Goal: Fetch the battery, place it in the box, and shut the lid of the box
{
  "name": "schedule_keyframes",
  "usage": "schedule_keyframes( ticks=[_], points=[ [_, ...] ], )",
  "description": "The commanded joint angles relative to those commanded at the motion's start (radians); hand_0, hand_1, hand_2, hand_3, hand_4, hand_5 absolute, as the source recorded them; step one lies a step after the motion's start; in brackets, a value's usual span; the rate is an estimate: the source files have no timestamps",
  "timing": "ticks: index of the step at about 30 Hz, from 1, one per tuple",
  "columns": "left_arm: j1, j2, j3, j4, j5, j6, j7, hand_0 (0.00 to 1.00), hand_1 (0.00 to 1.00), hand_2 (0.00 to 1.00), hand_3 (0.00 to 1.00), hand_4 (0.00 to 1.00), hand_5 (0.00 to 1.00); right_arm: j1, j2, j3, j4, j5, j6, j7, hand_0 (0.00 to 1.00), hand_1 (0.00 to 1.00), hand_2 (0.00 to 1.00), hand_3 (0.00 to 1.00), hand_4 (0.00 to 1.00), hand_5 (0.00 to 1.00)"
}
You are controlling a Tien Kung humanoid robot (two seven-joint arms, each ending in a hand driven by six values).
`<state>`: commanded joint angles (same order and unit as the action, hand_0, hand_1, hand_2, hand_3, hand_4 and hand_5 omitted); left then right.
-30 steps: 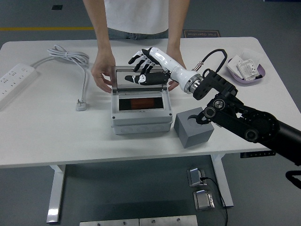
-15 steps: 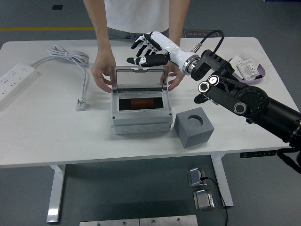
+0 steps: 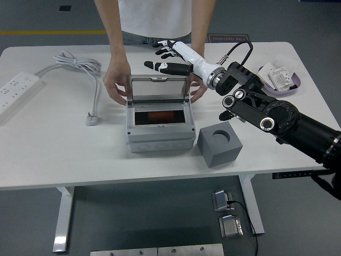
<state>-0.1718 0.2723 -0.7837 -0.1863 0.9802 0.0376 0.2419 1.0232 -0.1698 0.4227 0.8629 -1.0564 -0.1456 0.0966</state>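
Partly hidden battery (image 3: 157,116), box (image 3: 160,130), upright lid (image 3: 160,90)

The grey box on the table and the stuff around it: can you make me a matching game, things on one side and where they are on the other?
Things:
1. grey plastic box
2. grey cube with a round hole
3. white power strip
4. purple tray

Places:
A. far right of the table
B. left edge of the table
C. middle, clear lid standing open
D. just right of the box

Pairs: 1-C, 2-D, 3-B, 4-A
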Motion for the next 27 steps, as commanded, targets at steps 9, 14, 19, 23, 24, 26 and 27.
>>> schedule_keyframes(
  ticks=[9, 14, 19, 23, 24, 26, 27],
  points=[
    [-0.004, -0.005, -0.007, 0.0, 0.012, -0.002, 0.002, 0.626, 0.704, 0.614, 0.586, 0.602, 0.13, -0.023, 0.005, -0.032, 0.014, 0.007, -0.009, 0.015, 0.939, 0.8, 0.832, 0.884, 0.973, 0.663],
    [-0.007, -0.012, -0.002, 0.0, 0.01, -0.002, 0.002, 0.626, 0.704, 0.615, 0.586, 0.602, 0.134, -0.036, 0.006, -0.055, 0.022, 0.006, -0.01, 0.016, 0.94, 0.797, 0.831, 0.879, 0.971, 0.663],
    [-0.007, -0.014, 0.001, 0.0, 0.008, -0.002, 0.001, 0.626, 0.704, 0.614, 0.585, 0.603, 0.136, -0.046, -0.009, -0.068, 0.049, -0.002, -0.014, 0.011, 0.939, 0.795, 0.828, 0.875, 0.968, 0.662],
    [-0.006, -0.013, 0.003, 0.0, 0.003, -0.001, 0.0, 0.626, 0.704, 0.614, 0.585, 0.602, 0.135, -0.056, -0.038, -0.071, 0.1, -0.016, -0.019, 0.0, 0.933, 0.792, 0.827, 0.871, 0.967, 0.66],
    [-0.006, -0.012, 0.005, 0.0, 0.001, -0.001, 0.0, 0.626, 0.704, 0.614, 0.585, 0.602, 0.135, -0.058, -0.045, -0.072, 0.114, -0.02, -0.02, -0.002, 0.933, 0.792, 0.827, 0.871, 0.967, 0.66],
    [-0.004, -0.011, 0.007, 0.0, -0.003, 0.001, -0.001, 0.626, 0.704, 0.614, 0.585, 0.602, 0.135, -0.065, -0.064, -0.072, 0.148, -0.032, -0.025, -0.011, 0.933, 0.792, 0.827, 0.871, 0.967, 0.66],
    [-0.003, -0.011, 0.008, 0.0, -0.005, 0.001, -0.001, 0.626, 0.704, 0.614, 0.585, 0.602, 0.135, -0.068, -0.073, -0.073, 0.166, -0.038, -0.027, -0.016, 0.933, 0.792, 0.827, 0.871, 0.967, 0.66]
  ],
)
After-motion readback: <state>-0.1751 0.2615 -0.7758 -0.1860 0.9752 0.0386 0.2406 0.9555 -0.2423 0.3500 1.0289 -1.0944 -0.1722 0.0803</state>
